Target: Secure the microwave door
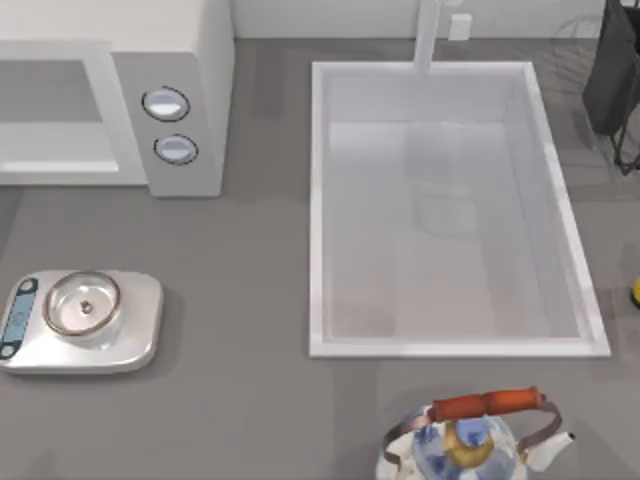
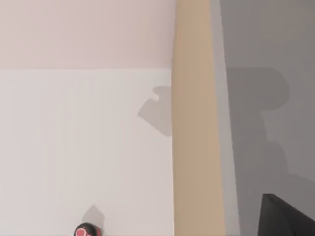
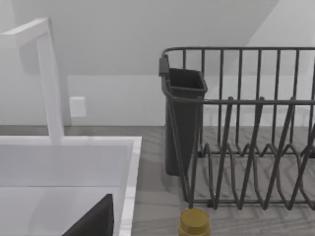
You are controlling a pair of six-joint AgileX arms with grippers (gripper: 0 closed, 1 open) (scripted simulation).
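The white microwave [image 1: 190, 60] stands at the table's back left, its two round silver-rimmed knobs [image 1: 166, 104] facing up in the top view. To the left of the knobs its grey cavity [image 1: 50, 95] lies open to sight inside a white frame. The microwave door is out of view. A dark piece of my left gripper [image 2: 288, 216] juts into the left wrist view, in front of a grey surface to the right of a tan upright strip [image 2: 197, 123]. A dark piece of my right gripper [image 3: 96, 221] sits over the sink's rim near the dish rack.
A white sink basin [image 1: 560, 200] with a faucet [image 1: 430, 35] fills the middle right. A silver kitchen scale [image 1: 140, 320] lies front left. A patterned kettle with a red handle [image 1: 485, 403] stands at the front. A dark wire dish rack [image 3: 246, 147] and a yellow-capped item [image 3: 194, 223] are at the right.
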